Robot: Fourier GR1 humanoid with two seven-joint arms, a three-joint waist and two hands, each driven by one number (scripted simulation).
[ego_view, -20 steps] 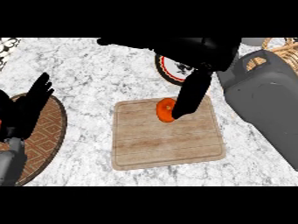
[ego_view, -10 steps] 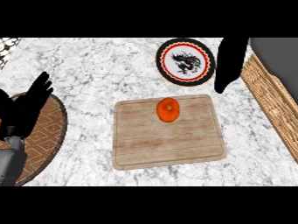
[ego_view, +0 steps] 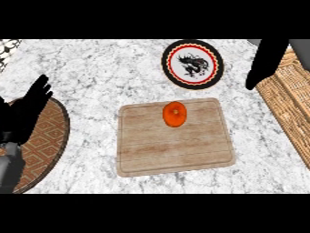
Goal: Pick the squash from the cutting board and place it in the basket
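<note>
**Mia:** On the wooden cutting board (ego_view: 174, 139), near its 12 o'clock edge, sits the orange squash (ego_view: 175, 113). Nobody has picked it up yet.

**Tom:** So the job has not really begun?

**Mia:** I think so. The squash must be grabbed, carried over and put in the basket (ego_view: 303, 116). None of that is done.

**Tom:** Where is the basket?

**Mia:** It is the woven one at 3 o'clock on the desk (ego_view: 103, 77), well apart from the squash.

**Tom:** What is the right hand (ego_view: 268, 63) doing?

**Mia:** It hangs at about 2 o'clock, beside the basket, with its fingers straight and pointing down. It holds nothing and is well apart from the squash.

**Tom:** And the left hand (ego_view: 19, 113)?

**Mia:** It rests at 9 o'clock, over a brown patterned mat (ego_view: 47, 150), fingers spread and up. It holds nothing.

**Tom:** Anything else?

**Mia:** A round plate with a black dragon (ego_view: 192, 63) lies at 12 o'clock, just past the board.
</note>
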